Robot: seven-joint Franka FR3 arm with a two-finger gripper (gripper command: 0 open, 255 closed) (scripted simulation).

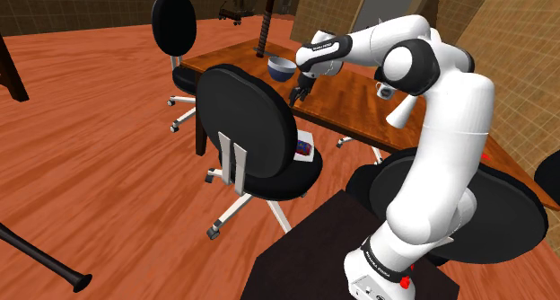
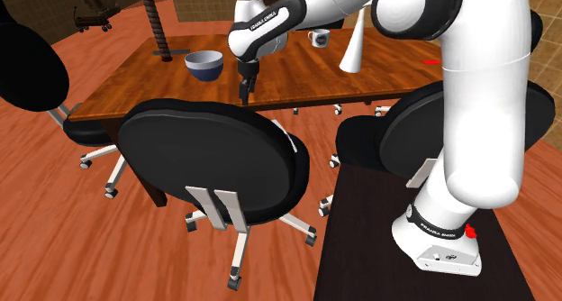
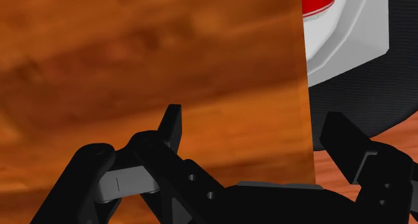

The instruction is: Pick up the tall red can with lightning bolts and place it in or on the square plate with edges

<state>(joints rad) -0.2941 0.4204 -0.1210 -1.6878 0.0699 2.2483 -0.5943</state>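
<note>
Wood-grain counter, chair seat past its edge. Item: red can on white square plate (probably light, thin-walled, slick); you should clasp mid-body. Jaws: released, empty.

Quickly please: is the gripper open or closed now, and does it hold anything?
Gripper: open, holding nothing.

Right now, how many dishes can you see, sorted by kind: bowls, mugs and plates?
bowl: 1
mug: 1
plate: 1
Total: 3
</note>
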